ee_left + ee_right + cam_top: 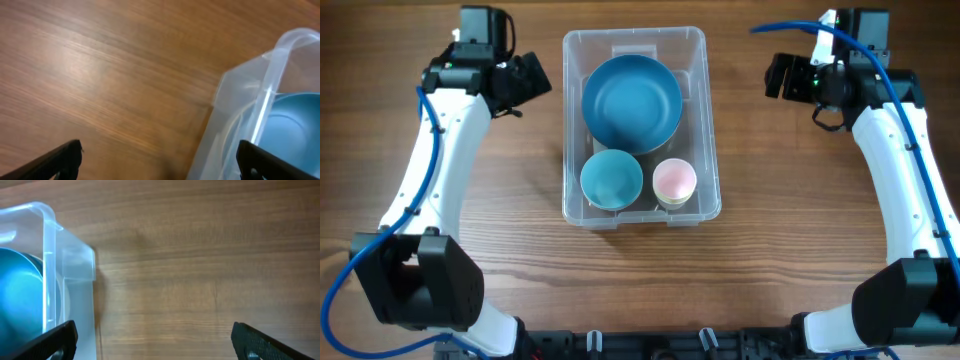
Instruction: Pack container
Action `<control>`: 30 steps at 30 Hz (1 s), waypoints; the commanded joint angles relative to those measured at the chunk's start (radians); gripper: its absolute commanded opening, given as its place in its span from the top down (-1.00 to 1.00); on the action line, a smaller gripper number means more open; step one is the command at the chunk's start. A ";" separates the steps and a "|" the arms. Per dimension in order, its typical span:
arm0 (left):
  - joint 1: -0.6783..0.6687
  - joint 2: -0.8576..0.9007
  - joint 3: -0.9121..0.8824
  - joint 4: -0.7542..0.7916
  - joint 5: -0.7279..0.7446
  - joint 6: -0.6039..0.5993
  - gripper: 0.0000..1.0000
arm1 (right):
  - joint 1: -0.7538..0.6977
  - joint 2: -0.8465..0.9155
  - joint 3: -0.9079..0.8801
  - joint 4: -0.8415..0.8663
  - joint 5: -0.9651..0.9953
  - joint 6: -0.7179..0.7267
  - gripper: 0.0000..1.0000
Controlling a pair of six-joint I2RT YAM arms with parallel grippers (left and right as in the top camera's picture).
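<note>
Wood table (770, 250), bowls (632, 103) inside container (634, 40)

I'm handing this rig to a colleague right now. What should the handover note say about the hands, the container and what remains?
Left hand: open, empty, beside the container's left wall.
Right hand: open, empty, beside its right wall.
Container: upright between the arms, holding a large blue bowl, a small blue bowl and a pink cup.
Done: all three items sit inside.
Left: the overhead view shows nothing loose outside the container, so packing looks finished. No lid is in view.
</note>
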 commanded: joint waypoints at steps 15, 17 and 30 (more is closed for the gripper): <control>0.016 -0.505 -0.379 0.007 0.319 0.446 -1.00 | 0.002 -0.551 -0.282 0.042 0.101 0.072 -0.99; 0.016 -0.688 -0.531 0.070 0.236 0.367 -1.00 | 0.002 -0.701 -0.436 0.070 0.131 0.080 -0.99; 0.013 -1.188 -0.767 0.021 0.109 0.203 -1.00 | 0.002 -1.089 -0.713 0.010 0.137 0.128 -0.99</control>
